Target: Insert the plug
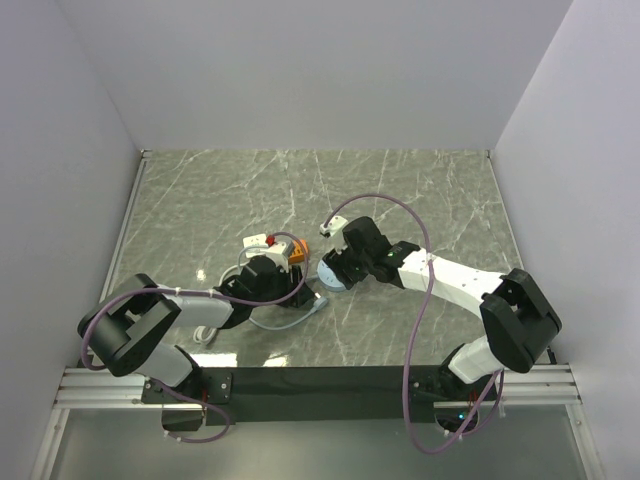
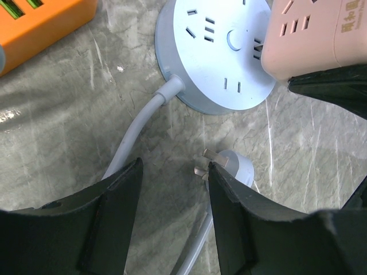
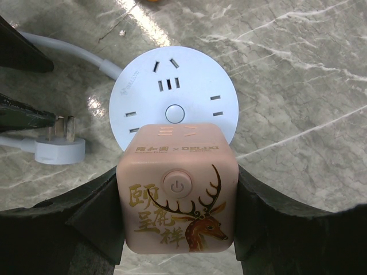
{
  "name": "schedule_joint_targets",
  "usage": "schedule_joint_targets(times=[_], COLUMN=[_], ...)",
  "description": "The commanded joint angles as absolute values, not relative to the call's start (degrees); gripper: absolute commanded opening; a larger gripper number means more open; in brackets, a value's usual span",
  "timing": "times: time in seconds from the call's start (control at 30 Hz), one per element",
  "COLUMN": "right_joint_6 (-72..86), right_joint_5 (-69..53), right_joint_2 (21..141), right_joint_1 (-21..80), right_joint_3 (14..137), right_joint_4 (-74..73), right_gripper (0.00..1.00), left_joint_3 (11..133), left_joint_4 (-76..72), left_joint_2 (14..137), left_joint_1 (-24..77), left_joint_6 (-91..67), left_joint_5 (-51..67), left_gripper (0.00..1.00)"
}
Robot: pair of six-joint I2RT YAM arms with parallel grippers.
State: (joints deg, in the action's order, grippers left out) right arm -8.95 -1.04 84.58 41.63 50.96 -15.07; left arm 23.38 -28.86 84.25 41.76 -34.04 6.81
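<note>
My right gripper point(image 3: 178, 197) is shut on a pink cube adapter point(image 3: 178, 189) with a deer picture and a power button. It holds the cube over the near edge of the round white socket hub point(image 3: 172, 86). In the left wrist view the cube point(image 2: 315, 34) hangs over the hub's point(image 2: 215, 51) right rim. A grey-white three-pin plug point(image 2: 232, 166) lies on the table beside the hub, pins up-left. My left gripper point(image 2: 175, 177) is open and empty, its right finger just by the plug. In the top view both grippers point(image 1: 290, 290) point(image 1: 340, 262) meet around the hub point(image 1: 328, 277).
An orange power strip point(image 2: 40, 23) lies left of the hub, also seen in the top view point(image 1: 297, 250). The hub's grey cable point(image 2: 135, 134) runs toward my left gripper. A small white socket block sits left of the strip. Walls enclose the marble table point(image 1: 400, 190).
</note>
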Motion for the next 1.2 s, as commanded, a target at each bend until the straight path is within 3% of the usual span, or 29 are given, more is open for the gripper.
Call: schedule_joint_targets(times=[0.0,0.67,1.03,1.17], right_joint_6=[-8.1,-7.0,-6.1,-6.1], right_joint_5=[-0.1,-0.1,-0.1,-0.9], right_joint_2=[86.0,85.4,82.5,82.6], right_joint_1=[41.2,41.5,41.9,41.9], right_joint_3=[51.4,50.9,49.7,49.8], right_joint_4=[-19.1,-20.3,-19.9,-19.0], right_gripper=[0.0,0.0,0.0,0.0], left_joint_3=[22.8,22.1,25.5,28.6], left_joint_4=[-22.6,-22.8,-24.9,-28.8], left_joint_2=[85.6,84.7,75.2,81.0], left_joint_1=[41.2,39.1,42.2,42.5], left_joint_6=[-32.5,-32.4,-29.8,-27.0], left_joint_5=[3.3,2.3,-4.0,-5.1], left_gripper=[0.57,0.57,0.57,0.57])
